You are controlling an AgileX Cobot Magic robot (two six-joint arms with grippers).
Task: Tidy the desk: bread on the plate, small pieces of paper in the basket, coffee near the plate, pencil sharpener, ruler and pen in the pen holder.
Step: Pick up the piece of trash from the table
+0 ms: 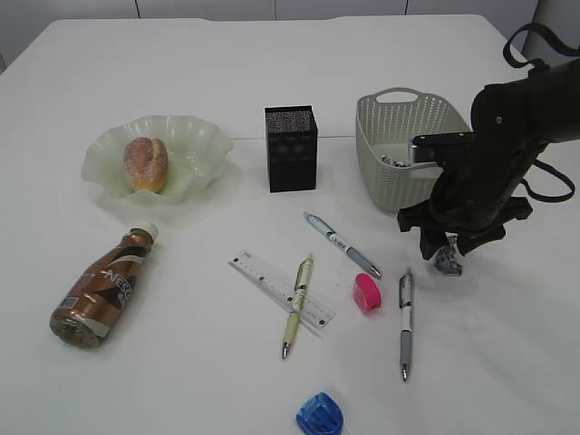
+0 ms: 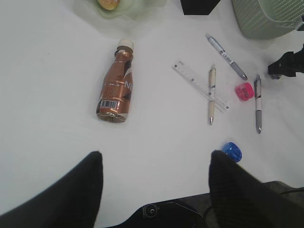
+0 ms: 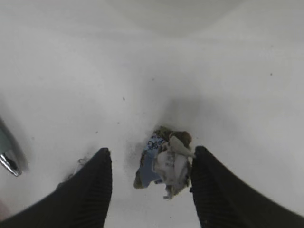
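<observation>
Crumpled paper scrap [image 3: 164,164] lay between the right gripper [image 3: 149,183] jaws, spread wide, nearer the 3 o'clock finger; left gripper [image 2: 154,183] jaws also spread

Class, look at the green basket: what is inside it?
Inside the basket, a few small dark scraps show against the near wall. The rest of the floor is hidden by the wall and the right arm.
</observation>
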